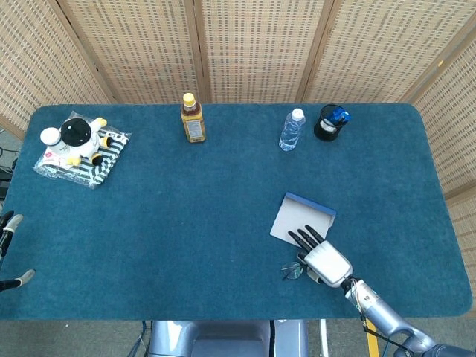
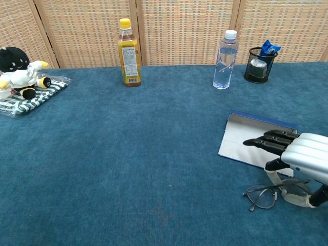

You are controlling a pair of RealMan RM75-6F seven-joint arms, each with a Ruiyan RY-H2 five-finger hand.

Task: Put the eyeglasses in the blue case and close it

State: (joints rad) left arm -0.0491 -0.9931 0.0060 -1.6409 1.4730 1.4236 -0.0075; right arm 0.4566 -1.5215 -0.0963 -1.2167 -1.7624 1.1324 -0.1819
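The open blue case point(image 1: 303, 218) point(image 2: 251, 142) lies flat on the table right of centre, its pale lining up. The eyeglasses point(image 1: 292, 271) point(image 2: 266, 197) lie on the cloth just in front of it. My right hand point(image 1: 323, 258) point(image 2: 300, 159) hovers over the right half of the glasses, thumb and forefinger tips pinching the frame; it hides part of the frame. My left hand point(image 1: 7, 253) shows only as fingertips at the left edge of the head view.
A yellow-capped juice bottle point(image 1: 192, 119), a water bottle point(image 1: 291, 130) and a black mesh cup point(image 1: 329, 123) stand along the far side. A plush toy on a striped bag point(image 1: 78, 145) lies at the far left. Woven screens back the table.
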